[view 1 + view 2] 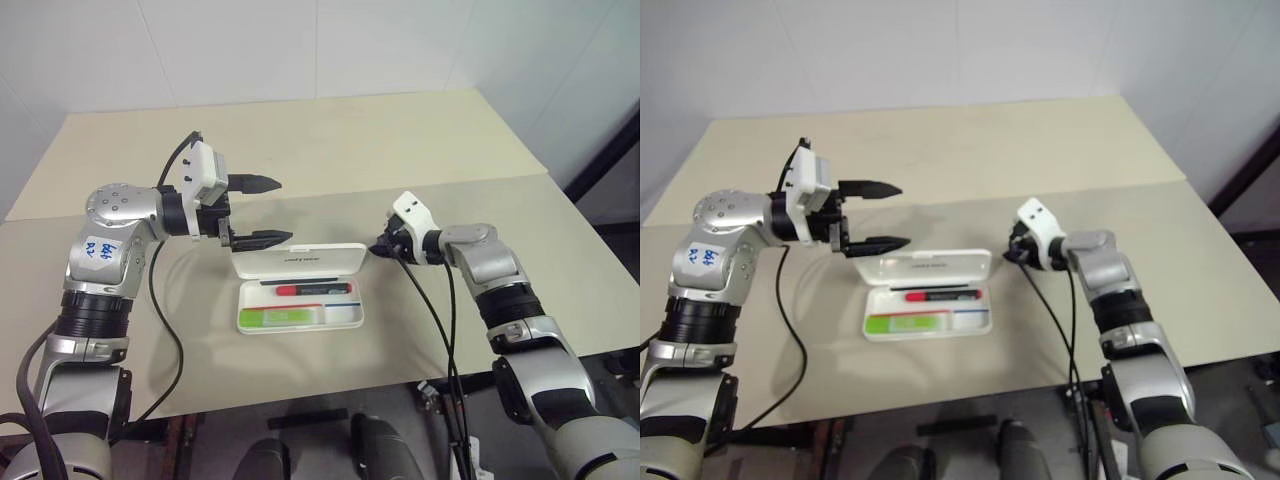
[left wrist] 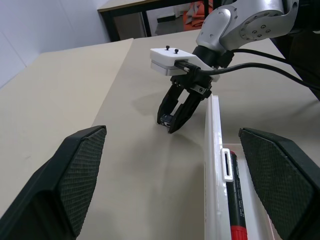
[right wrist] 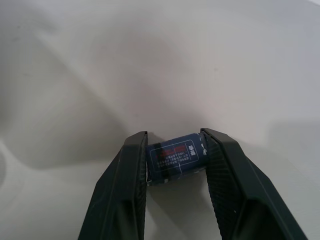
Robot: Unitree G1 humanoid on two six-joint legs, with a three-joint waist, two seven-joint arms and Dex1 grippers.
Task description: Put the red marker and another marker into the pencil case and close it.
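The white pencil case [image 1: 300,262] lies open mid-table with its lid raised at the back. In its tray lie the red marker [image 1: 312,290] with a black end and, in front of it, the lime-green marker [image 1: 285,317]. My left gripper [image 1: 280,210] hovers open and level above the lid's left end, holding nothing. Just off the lid's right end, my right gripper [image 1: 378,248] tilts down to the table. Its fingers [image 3: 135,165] press both sides of a small dark blue labelled piece [image 3: 176,159] lying on the table.
The beige table [image 1: 330,150] runs far behind the case and has bare room on both sides. Thin red and blue lines [image 1: 337,305] show inside the tray. Black cables hang from both wrists over the table's near edge [image 1: 300,395].
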